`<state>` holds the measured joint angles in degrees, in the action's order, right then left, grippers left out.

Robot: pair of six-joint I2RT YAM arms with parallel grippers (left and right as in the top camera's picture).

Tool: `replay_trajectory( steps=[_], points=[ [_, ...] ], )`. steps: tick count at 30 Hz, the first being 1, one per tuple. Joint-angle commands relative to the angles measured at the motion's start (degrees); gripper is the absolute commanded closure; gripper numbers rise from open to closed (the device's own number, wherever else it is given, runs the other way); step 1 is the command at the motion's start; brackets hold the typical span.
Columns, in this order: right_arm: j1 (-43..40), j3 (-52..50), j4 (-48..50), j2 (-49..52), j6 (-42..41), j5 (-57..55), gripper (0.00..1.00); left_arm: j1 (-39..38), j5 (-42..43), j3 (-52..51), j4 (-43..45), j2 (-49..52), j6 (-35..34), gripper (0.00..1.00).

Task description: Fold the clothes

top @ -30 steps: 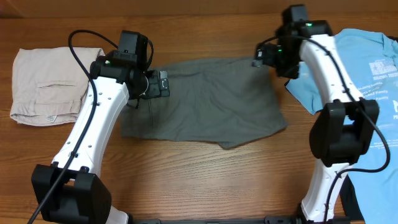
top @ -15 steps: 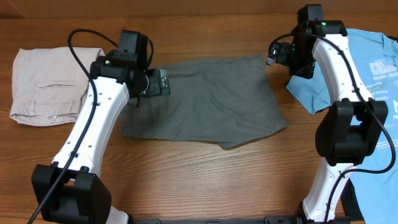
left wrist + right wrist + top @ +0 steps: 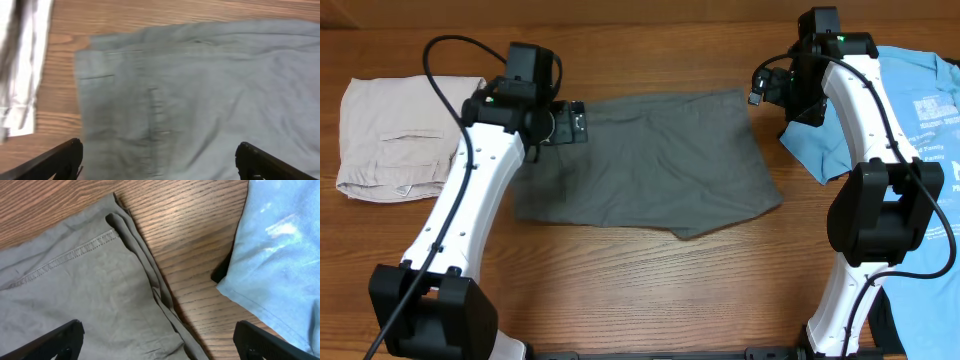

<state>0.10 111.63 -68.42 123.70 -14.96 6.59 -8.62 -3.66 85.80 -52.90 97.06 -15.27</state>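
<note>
Your dark grey shorts [image 3: 650, 160] lie folded in half on the worktop [image 3: 620, 285], both arms' jaws released, with folding already begun.

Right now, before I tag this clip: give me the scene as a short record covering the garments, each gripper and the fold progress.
target: dark grey shorts, folded in half mid-table, waistband end toward the left
left gripper: open, empty, above the waistband end
right gripper: open, empty, above the shorts' far right corner
other garments: beige shorts at far left; light blue T-shirt at far right
surface: wooden table
fold progress: one fold made
</note>
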Motion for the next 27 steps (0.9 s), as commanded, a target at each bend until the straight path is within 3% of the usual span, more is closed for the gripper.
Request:
replay_trajectory(
  steps=[1, 5, 17, 27],
  points=[
    [0.15, 0.09, 0.22, 0.02, 0.39, -0.57, 0.00, 4.92, 2.27, 0.15, -1.36, 1.66, 2.71, 0.00],
    [0.15, 0.09, 0.22, 0.02, 0.39, -0.57, 0.00, 8.98, 10.97, 0.09, -3.32, 5.57, 3.72, 0.00],
    [0.15, 0.09, 0.22, 0.02, 0.39, -0.57, 0.00, 10.19, 10.75, 0.09, -3.34, 21.66, 3.69, 0.00],
    [0.15, 0.09, 0.22, 0.02, 0.39, -0.57, 0.00, 10.54, 8.81, 0.11, -1.64, 23.69, 8.94, 0.00]
  ],
)
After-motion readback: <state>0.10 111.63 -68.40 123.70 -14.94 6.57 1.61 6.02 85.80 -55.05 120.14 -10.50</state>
